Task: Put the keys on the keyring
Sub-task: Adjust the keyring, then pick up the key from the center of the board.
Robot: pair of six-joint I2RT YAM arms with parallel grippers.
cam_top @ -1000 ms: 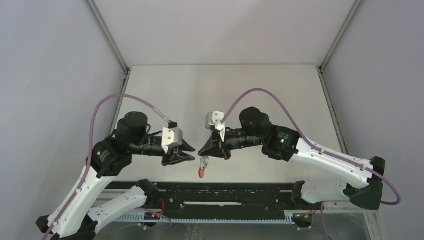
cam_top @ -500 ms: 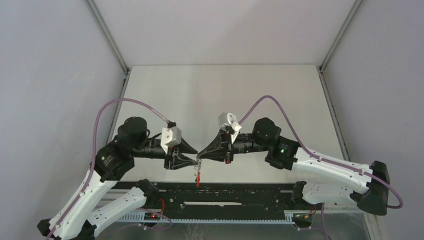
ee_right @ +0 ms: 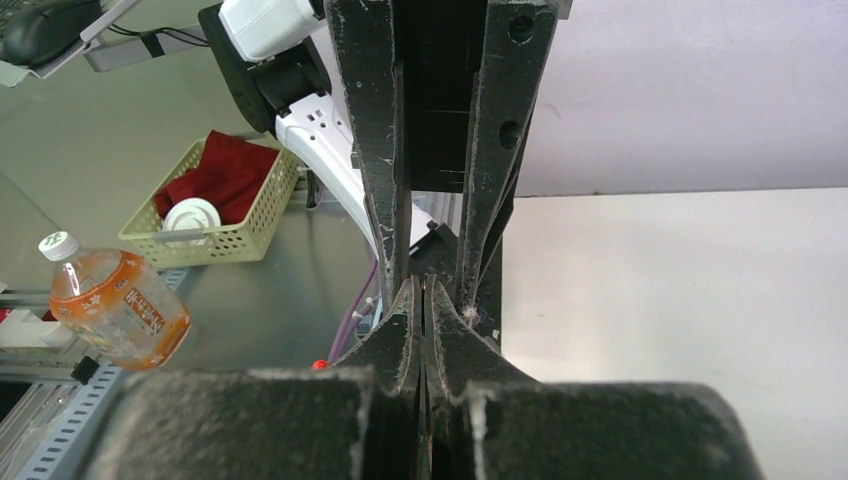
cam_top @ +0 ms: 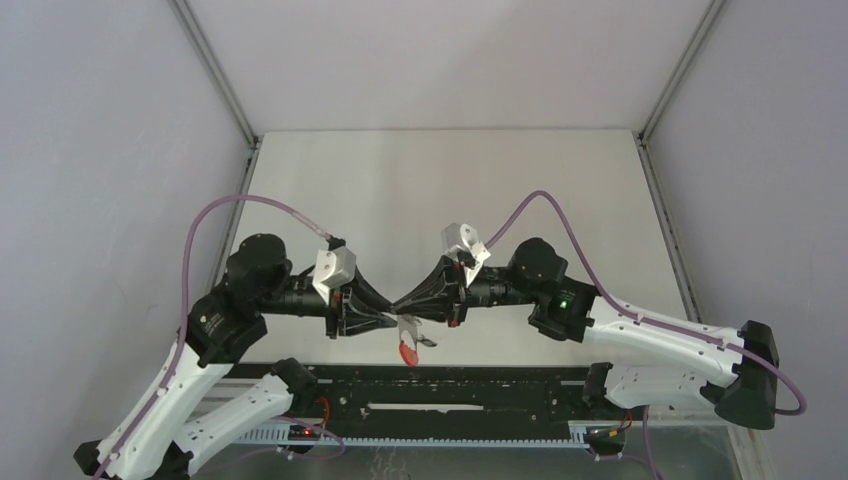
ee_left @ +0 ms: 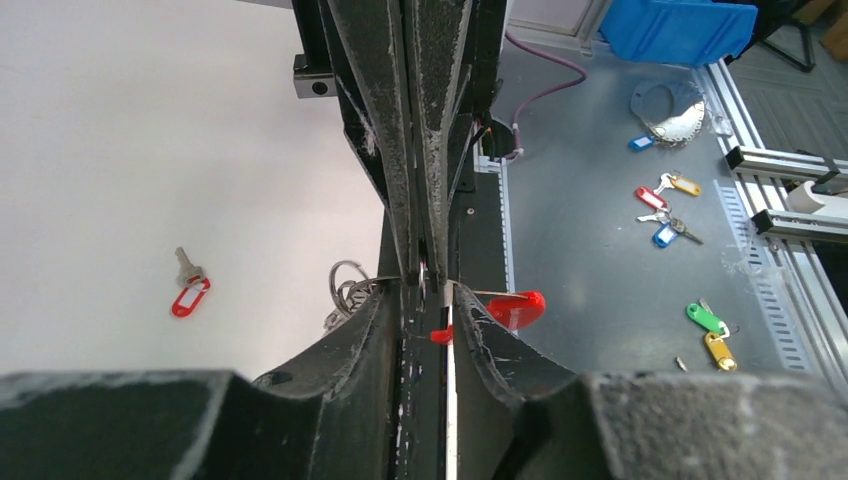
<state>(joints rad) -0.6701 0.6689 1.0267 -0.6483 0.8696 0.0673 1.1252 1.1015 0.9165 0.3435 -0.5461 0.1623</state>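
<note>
The right gripper [cam_top: 399, 305] is pressed fully closed, tip to tip with the left gripper [cam_top: 392, 319], whose black fingers [ee_left: 370, 330] are parted by a slit. A bright red curved tag [ee_left: 515, 308] is seen just beside that slit; the keyring is held at the gripper tips. Tiny silvery metal keys on a fine chain [ee_left: 343, 290] are hung at the fingers' other side.

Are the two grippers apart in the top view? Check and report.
No, the left gripper and right gripper meet tip to tip, with the keyring's red tag hanging just below them.
</note>
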